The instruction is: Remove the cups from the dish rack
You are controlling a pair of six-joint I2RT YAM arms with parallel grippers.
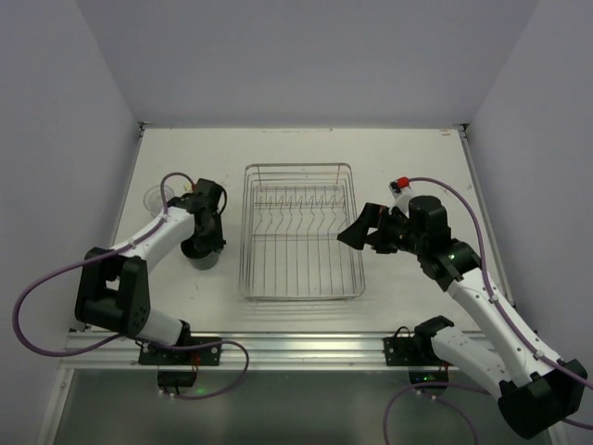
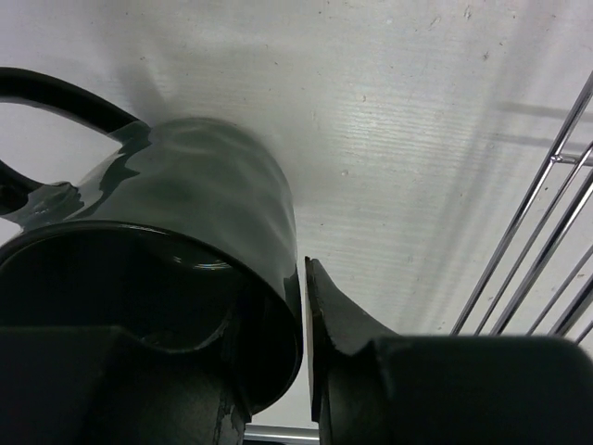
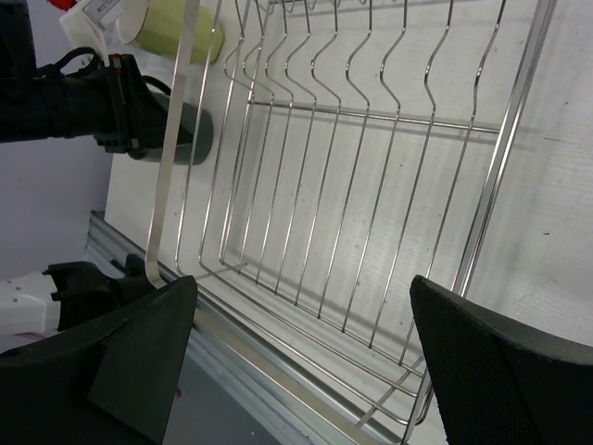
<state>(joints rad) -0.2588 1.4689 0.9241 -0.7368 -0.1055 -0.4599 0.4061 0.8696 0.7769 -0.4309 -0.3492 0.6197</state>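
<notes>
Left gripper (image 1: 201, 243) is down on the dark mug (image 2: 204, 195), one finger inside the mouth and the other just outside the wall. The left wrist view shows a thin sliver of light between the outer finger (image 2: 334, 324) and the mug, while the inner finger is lost in shadow, so whether the wall is pinched or let go cannot be told. The mug rests on the table (image 1: 408, 158) just left of the dish rack (image 1: 248, 232), outside its wires. Right gripper (image 3: 301, 362) hangs over the rack's right side with its jaws spread wide and nothing between them but the basket wires below. Inspection of the rack from the top and right wrist views finds no cup among the prongs or on the basket floor. Beyond the mug, a pale yellow cup (image 3: 171, 32) lies off the rack on its left side, and a clear tumbler (image 1: 156, 197) stands near the table's left edge. Other tumblers cannot be made out; the left arm covers part of that area. Judgement: unloading appears complete or very nearly so, with only the release of the mug and the left arm's withdrawal left to do.
</notes>
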